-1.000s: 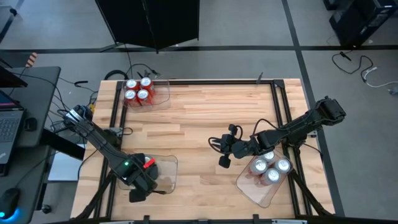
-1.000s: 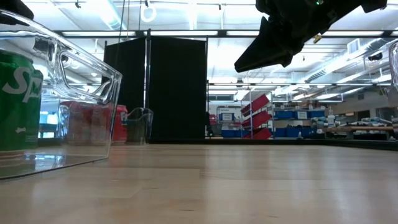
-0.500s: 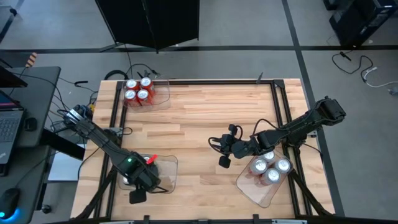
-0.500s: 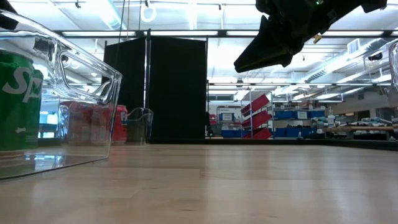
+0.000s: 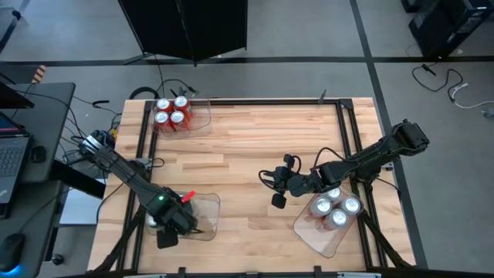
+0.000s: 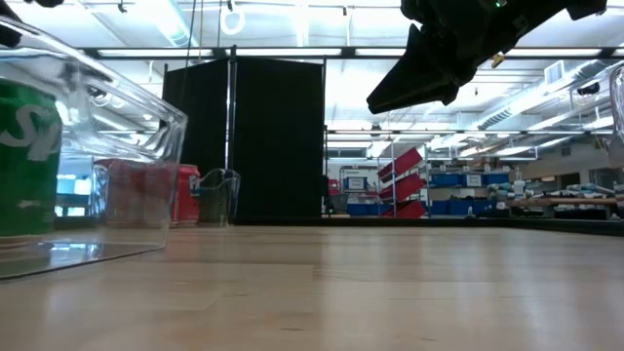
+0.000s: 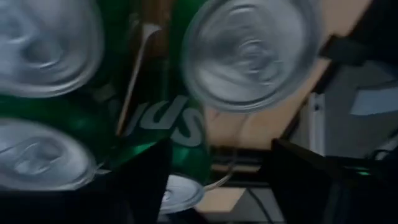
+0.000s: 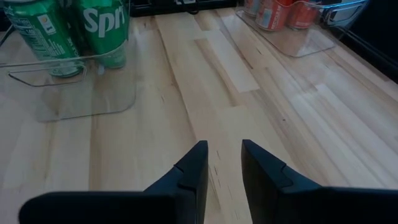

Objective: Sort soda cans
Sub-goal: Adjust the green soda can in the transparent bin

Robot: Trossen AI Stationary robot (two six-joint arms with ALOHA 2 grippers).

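Note:
Several green cans (image 7: 249, 53) stand in the clear tray (image 5: 208, 212) at the table's near-left corner; they also show in the low view (image 6: 24, 156) and the right wrist view (image 8: 102, 28). My left gripper (image 7: 217, 180) is open and hangs over them, pointing down, hiding them from above (image 5: 171, 230). Red cans (image 5: 171, 112) stand in a far-left tray. Silver-white cans (image 5: 333, 210) stand in a near-right tray. My right gripper (image 5: 276, 189) is open and held above bare table, left of the silver cans.
The wooden table's middle (image 5: 247, 154) lies bare between the three trays. A black metal frame (image 5: 343, 123) runs along the table's edges. A desk with a laptop and cables (image 5: 31, 147) stands beyond the left edge.
My left gripper has shifted a little toward the table's near-left corner over the tray. In the low view the green cans and the tray's wall have shifted slightly to the left.

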